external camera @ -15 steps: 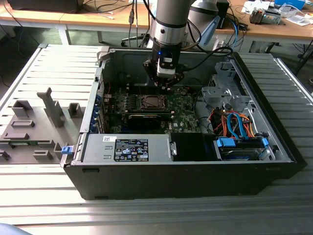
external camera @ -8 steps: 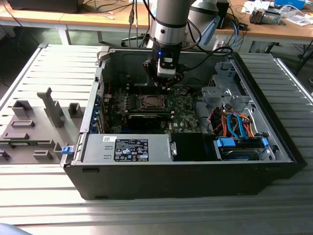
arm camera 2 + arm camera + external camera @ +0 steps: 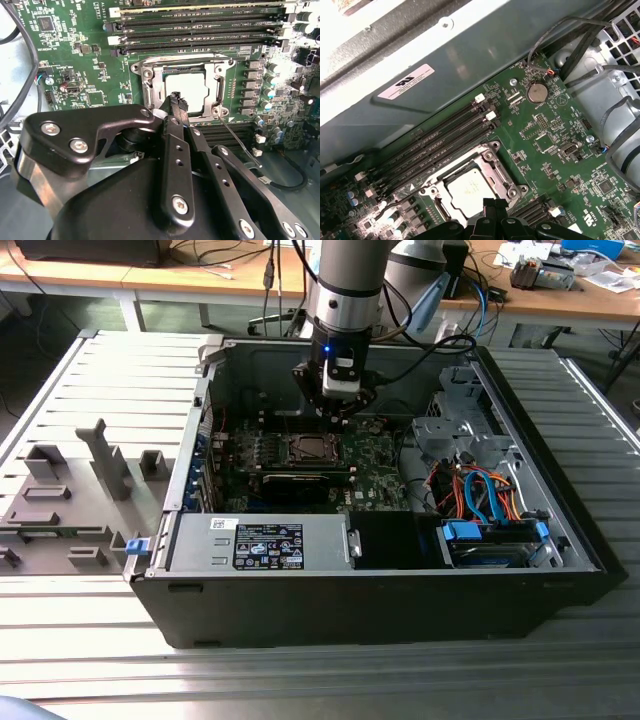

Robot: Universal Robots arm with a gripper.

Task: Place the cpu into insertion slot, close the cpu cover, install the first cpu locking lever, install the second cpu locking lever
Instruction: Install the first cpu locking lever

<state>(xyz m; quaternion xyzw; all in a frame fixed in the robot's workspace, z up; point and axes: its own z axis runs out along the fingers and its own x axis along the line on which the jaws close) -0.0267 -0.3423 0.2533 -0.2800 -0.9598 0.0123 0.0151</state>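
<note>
Cpu [image 3: 186,90]: pale silver-grey top. Cpu cover [image 3: 156,87]: silver frame. Circuit board [image 3: 70,50]: green. Memory slots [image 3: 200,22]: black. Claw [image 3: 176,100]: black. Cables [image 3: 480,490]: orange, blue.

Bright room light. cpu [image 3: 186,89] just past the fingertips [image 3: 175,100] glares near-white; board [image 3: 75,50] beside them evenly lit.

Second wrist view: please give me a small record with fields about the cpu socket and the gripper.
cpu: seated in the insertion slot, silver top showing
cpu cover: down flat around the cpu
gripper: shut, tip at the cover's edge
locking lever: thin wire, angled out from a slot corner, seemingly unlatched
</note>
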